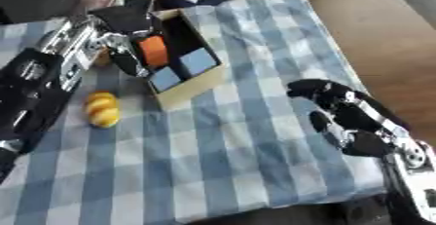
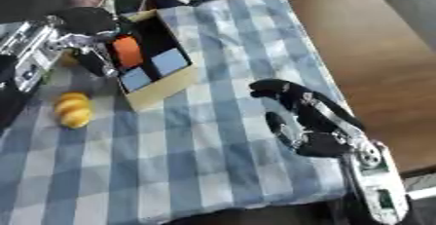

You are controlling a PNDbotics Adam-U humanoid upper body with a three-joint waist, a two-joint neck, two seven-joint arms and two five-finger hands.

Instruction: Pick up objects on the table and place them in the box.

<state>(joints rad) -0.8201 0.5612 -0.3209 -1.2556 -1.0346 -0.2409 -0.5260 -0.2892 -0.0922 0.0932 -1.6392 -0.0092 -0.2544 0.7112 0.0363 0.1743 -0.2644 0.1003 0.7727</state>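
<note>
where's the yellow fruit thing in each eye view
Left eye view: yellow rounded object lies at left-centre on the checked cloth, left of the cardboard box.
Right eye view: same object nearer the left edge.
Shared landmark: the box's near corner.

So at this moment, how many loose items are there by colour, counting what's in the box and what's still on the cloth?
Orange: 1, the orange block at the left hand, inside the open cardboard box.
Light blue: 2, the light blue square pieces inside the box.
Yellow-orange: 1, the yellow-orange lumpy item on the blue checked cloth.
Yellow: 1, partly hidden behind the left hand.
Total: at least 5.
</note>
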